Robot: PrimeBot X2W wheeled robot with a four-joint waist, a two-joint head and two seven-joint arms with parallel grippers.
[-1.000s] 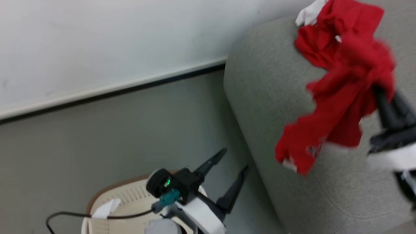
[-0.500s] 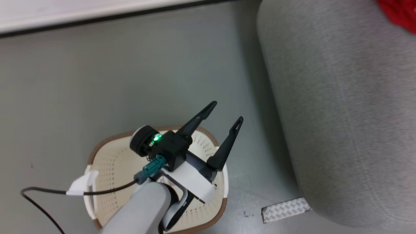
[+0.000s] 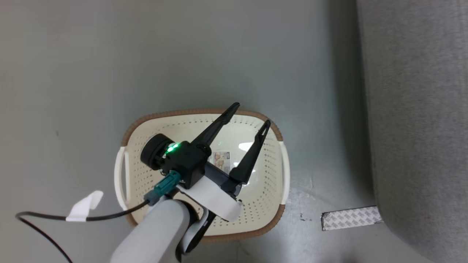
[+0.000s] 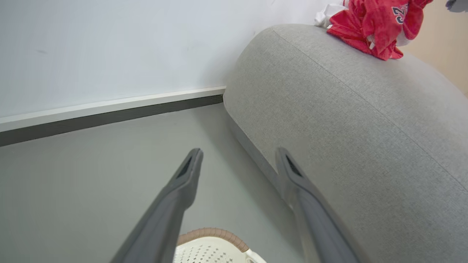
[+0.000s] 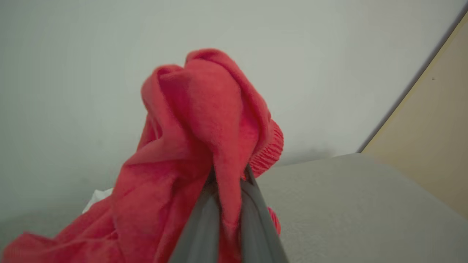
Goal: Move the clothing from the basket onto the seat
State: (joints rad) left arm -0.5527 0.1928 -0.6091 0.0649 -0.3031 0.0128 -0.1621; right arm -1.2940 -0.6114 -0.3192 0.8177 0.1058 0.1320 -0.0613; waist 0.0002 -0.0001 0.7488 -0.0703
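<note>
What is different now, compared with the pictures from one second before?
The head camera tipped down, so the whole basket now shows. Nothing was taken or let go: the left gripper stays open above the basket, the right gripper stays shut on the clothing.

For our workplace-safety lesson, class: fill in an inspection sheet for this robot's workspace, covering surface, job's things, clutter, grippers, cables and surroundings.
Surface: smooth grey floor.
Job's things: basket stands on the floor beside the seat, and only a label is on its visible bottom; red clothing lies on the seat.
Clutter: tape strip on the floor by the seat.
Grippers: left gripper open above the basket; right gripper shut on a red garment.
Cables: dark cable with a white tag loops from the left wrist over the floor.
Surroundings: white wall with dark skirting; beige panel.
</note>
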